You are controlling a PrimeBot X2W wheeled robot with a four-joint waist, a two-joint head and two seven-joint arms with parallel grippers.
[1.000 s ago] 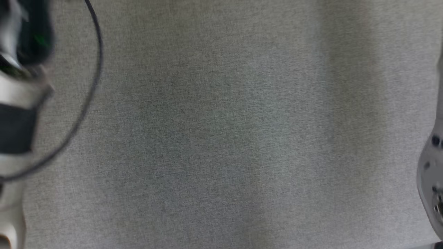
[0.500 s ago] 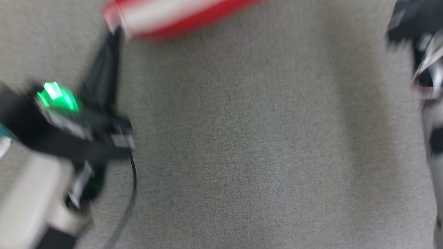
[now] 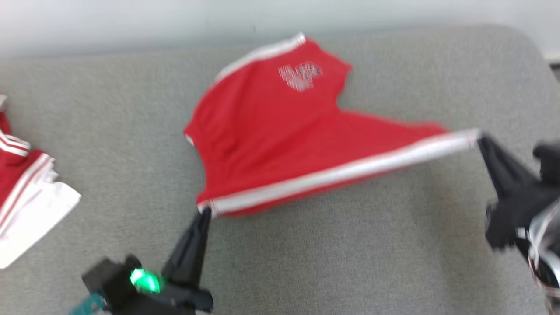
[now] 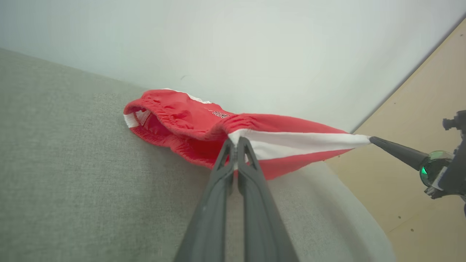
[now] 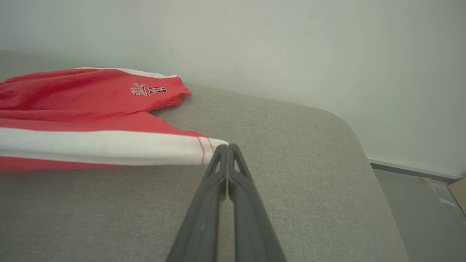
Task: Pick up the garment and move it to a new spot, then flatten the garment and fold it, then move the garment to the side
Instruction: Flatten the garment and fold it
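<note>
We hold red shorts (image 3: 271, 131) taut over a grey cushion (image 3: 350, 262), flattening them.
Nearest, our left gripper (image 3: 204, 213) and right gripper (image 3: 480, 141) each pinch shut on a striped corner; the rest lies toward the far wall (image 3: 131, 22). Next, seemingly, we lower that edge evenly and release. A second ago our head camera faced bare cushion; it has since lifted.

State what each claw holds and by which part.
Both grip the red shorts by the white side stripe: the left claw pinches its waistband end, the right claw its leg-hem end.
</note>
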